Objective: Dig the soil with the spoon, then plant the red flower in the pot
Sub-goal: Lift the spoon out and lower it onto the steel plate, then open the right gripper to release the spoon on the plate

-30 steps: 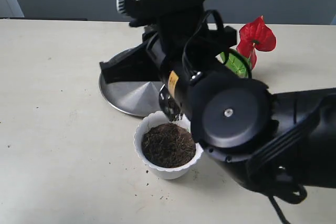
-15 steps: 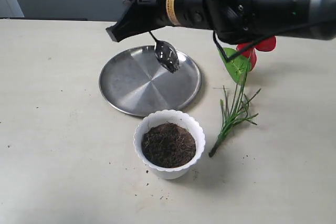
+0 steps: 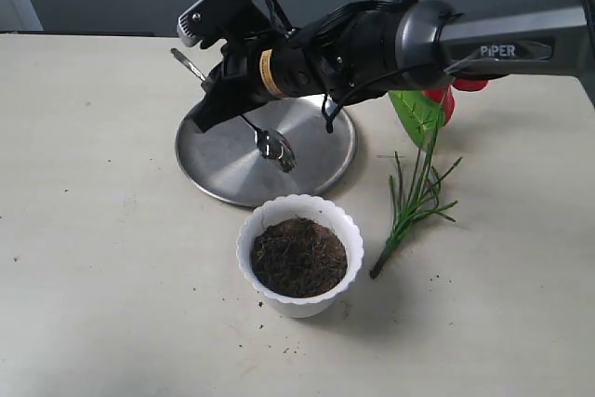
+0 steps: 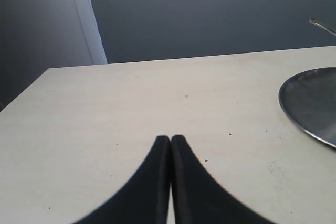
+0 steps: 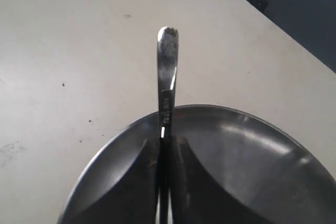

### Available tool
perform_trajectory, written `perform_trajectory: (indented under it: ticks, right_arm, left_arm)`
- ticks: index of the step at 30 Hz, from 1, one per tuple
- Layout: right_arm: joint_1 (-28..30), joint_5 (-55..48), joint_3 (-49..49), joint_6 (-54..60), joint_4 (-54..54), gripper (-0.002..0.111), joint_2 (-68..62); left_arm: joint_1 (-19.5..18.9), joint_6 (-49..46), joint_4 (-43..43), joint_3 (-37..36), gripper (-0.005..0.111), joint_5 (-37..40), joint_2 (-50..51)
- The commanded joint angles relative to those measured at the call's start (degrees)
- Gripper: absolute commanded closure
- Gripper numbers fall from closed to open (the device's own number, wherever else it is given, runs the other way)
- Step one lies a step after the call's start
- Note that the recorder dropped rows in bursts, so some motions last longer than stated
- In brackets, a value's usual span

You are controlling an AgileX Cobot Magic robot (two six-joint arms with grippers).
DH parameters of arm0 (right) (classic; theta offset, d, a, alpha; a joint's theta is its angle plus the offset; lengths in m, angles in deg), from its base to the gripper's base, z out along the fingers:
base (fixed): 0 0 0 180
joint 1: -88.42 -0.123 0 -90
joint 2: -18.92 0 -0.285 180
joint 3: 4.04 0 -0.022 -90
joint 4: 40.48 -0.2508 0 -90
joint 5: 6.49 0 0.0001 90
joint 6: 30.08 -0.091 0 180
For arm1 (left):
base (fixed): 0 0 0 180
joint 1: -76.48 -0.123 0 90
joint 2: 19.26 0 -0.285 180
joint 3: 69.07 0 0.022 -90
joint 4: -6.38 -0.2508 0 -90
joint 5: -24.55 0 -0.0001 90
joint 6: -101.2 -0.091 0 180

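My right gripper (image 3: pixel 212 104) reaches across and is shut on the spoon (image 3: pixel 275 148), holding its thin handle. The oval bowl hangs low over the front of the steel plate (image 3: pixel 316 151); contact is unclear. In the right wrist view the handle of the spoon (image 5: pixel 167 72) sticks out past the right gripper (image 5: pixel 165 142). The white scalloped pot (image 3: pixel 249 234) stands in front of the plate, filled with dark soil (image 3: pixel 299 256). The red flower (image 3: pixel 444 99) lies to the right, its petals half hidden by the arm, its stems (image 3: pixel 414 197) beside the pot. My left gripper (image 4: pixel 170 140) is shut and holds nothing.
The round steel plate (image 4: pixel 310 103) shows at the edge of the left wrist view, with the spoon's handle tip (image 4: pixel 321 24) above it. Soil crumbs (image 3: pixel 279 350) dot the beige table in front of the pot. A dark wall runs behind the table.
The right arm moved from close over the pot back to the plate, and the spoon has come down from higher up to low over the plate's front. The left gripper's movement cannot be judged.
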Motion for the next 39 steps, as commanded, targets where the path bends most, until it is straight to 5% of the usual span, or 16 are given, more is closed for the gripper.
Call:
perform_trajectory:
  ticks: [1, 3, 5, 10, 27, 35, 39]
  right_arm:
    - [0.79, -4.66, -0.32, -1.02, 0.07, 0.109, -0.78]
    - [0.79, -12.88, -0.32, -4.53, -1.59, 0.109, -0.78]
    - [0.79, -22.16, -0.32, -5.56, -16.26, 0.109, -0.78]
    - [0.77, -26.68, -0.32, 45.21, -52.13, 0.109, -1.66]
    - [0.77, -18.55, -0.32, 48.33, -50.79, 0.108, -6.51]
    - [0.77, -19.21, -0.32, 48.33, -50.37, 0.07, -6.51]
    - [0.77, -22.35, -0.42, 48.09, -51.9, 0.069, -4.95]
  left_arm:
    - [0.41, 0.12, 0.44, 0.21, 0.106, -0.22, -0.3]
    - [0.41, 0.12, 0.44, 0.21, 0.106, -0.22, -0.3]
    - [0.41, 0.12, 0.44, 0.21, 0.106, -0.22, -0.3]
    - [0.41, 0.12, 0.44, 0.21, 0.106, -0.22, -0.3]
    - [0.41, 0.12, 0.44, 0.21, 0.106, -0.63, -0.3]
    - [0.41, 0.12, 0.44, 0.21, 0.106, -0.63, -0.3]
    - [0.41, 0.12, 0.44, 0.21, 0.106, -0.63, -0.3]
